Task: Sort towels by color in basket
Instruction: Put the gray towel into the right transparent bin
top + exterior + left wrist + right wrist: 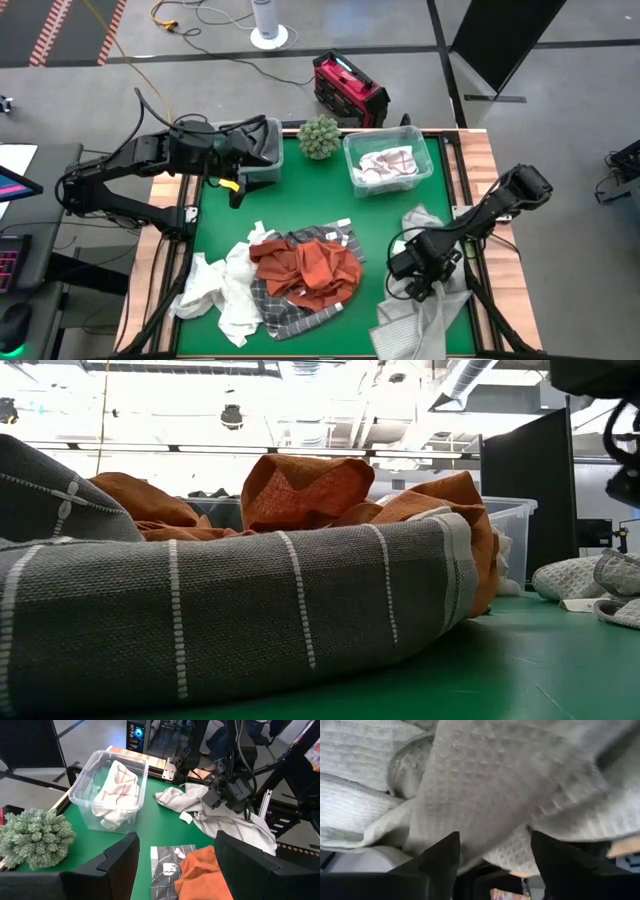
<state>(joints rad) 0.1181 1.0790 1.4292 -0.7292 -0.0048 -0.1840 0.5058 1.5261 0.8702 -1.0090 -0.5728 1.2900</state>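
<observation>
Hovering at the table's far left, over a grey bin, the left gripper has its fingers spread wide and empty. Beside the bin stands a small bushy green plant, and right of that a clear plastic tub holding a crumpled white towel with thin red lines. In the middle of the green table lies a heap: limp white towels at its left, a rumpled rust-orange towel on top, and a dark grey towel with pale grid lines underneath, whose thick fold blocks most of the low view. On the right, the right gripper is lowered onto a light grey waffle-weave towel that hangs over the near edge; its fingers stand apart around a raised fold of the cloth, and whether they pinch it I cannot tell.
</observation>
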